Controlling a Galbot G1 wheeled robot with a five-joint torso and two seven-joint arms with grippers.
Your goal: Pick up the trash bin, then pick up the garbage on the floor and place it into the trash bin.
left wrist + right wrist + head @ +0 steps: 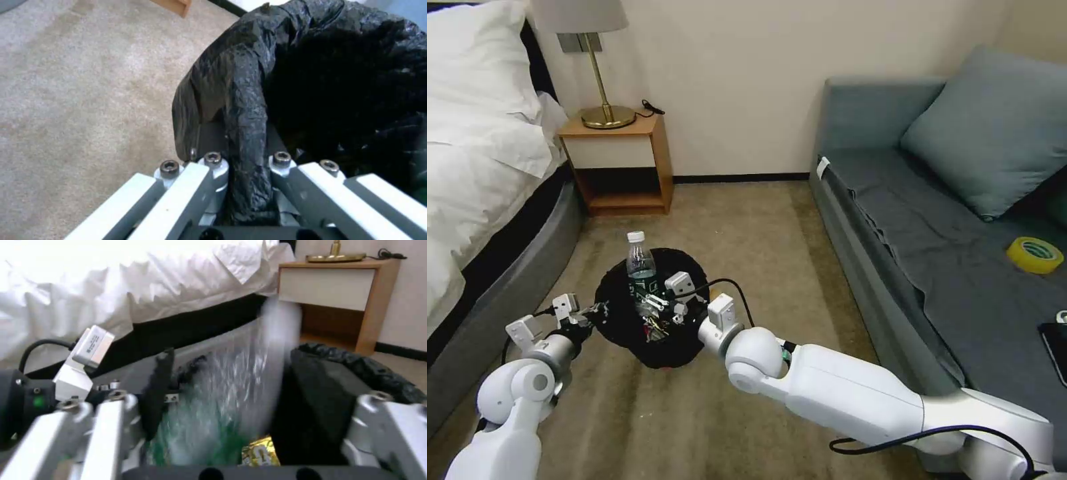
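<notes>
Right gripper (662,308) is sitting jaws apart around a clear green-labelled bottle (640,270) over the black-bagged round bin (627,327); left gripper (242,166) is pinching its rim.

bedroom | bed (474,147) | nightstand (617,163) | lamp (594,60) | sofa (947,220)

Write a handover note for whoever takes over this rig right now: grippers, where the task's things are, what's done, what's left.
Left gripper: shut on the bag-lined rim of the trash bin, holding it beside the bed.
Right gripper: over the bin's mouth, fingers open around the green bottle. The bottle stands upright, its lower part inside the bin, and is blurred in the right wrist view, so it may be dropping.
A yellow wrapper lies already inside the bin.
Done: bin gripped, at least one wrapper in.
Left: confirm the bottle settles inside, then check the carpet for any remaining litter.
</notes>
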